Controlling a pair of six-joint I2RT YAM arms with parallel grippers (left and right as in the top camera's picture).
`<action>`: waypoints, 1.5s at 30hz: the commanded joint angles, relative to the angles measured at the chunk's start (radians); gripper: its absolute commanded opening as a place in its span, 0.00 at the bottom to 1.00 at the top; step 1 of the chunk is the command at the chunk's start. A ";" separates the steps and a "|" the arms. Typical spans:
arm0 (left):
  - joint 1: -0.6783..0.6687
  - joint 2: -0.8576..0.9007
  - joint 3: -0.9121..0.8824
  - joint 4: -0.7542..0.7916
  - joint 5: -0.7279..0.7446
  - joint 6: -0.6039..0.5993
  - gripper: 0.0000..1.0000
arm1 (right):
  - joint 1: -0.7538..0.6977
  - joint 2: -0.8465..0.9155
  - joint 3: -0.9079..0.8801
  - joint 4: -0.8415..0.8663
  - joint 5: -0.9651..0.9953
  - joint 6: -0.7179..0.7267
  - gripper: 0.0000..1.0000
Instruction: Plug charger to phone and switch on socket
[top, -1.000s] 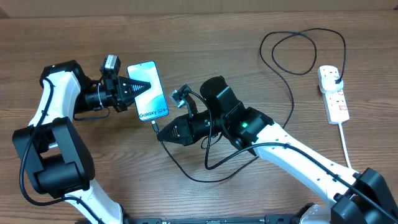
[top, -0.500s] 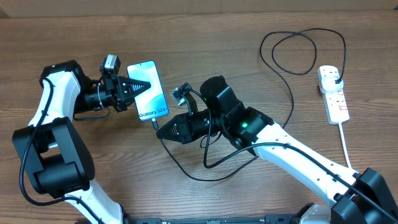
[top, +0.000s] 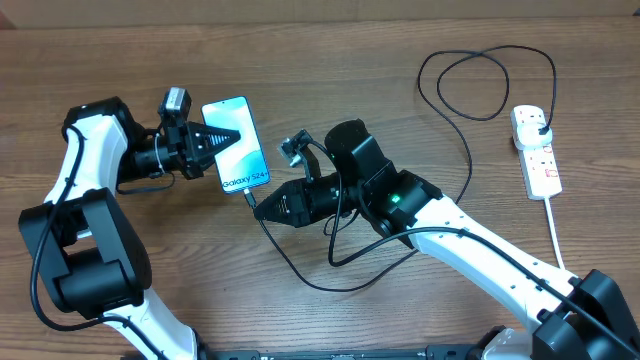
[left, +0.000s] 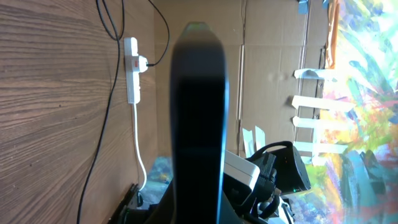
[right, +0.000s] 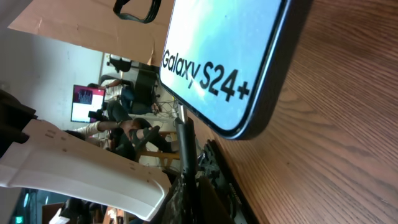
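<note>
On the wooden table (top: 300, 60), your left gripper (top: 225, 138) pinched the rigid, likely slippery phone (top: 243, 163); right gripper (top: 258, 207) clamped the limp charger (top: 470, 150) by its tip.

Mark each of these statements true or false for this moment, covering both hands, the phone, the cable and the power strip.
1. The left hand grips the slim smartphone with the lit light-blue screen. True.
2. The long thin black cable has its plug in the white power strip. True.
3. The right hand rests on the power strip's switches. False: it is at the smartphone's lower edge, well away from the strip.
4. The smartphone's screen is dark. False: it is lit and reads "Galaxy S24+".
</note>
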 joint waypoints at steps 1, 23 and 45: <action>0.001 -0.032 0.000 -0.001 0.035 0.003 0.04 | -0.013 0.001 0.000 0.003 0.021 0.011 0.04; 0.001 -0.032 0.000 -0.001 0.035 0.000 0.04 | -0.013 0.001 0.000 -0.007 0.032 0.042 0.04; 0.001 -0.032 0.000 0.000 0.035 0.002 0.04 | -0.015 0.001 0.000 0.056 0.056 0.098 0.04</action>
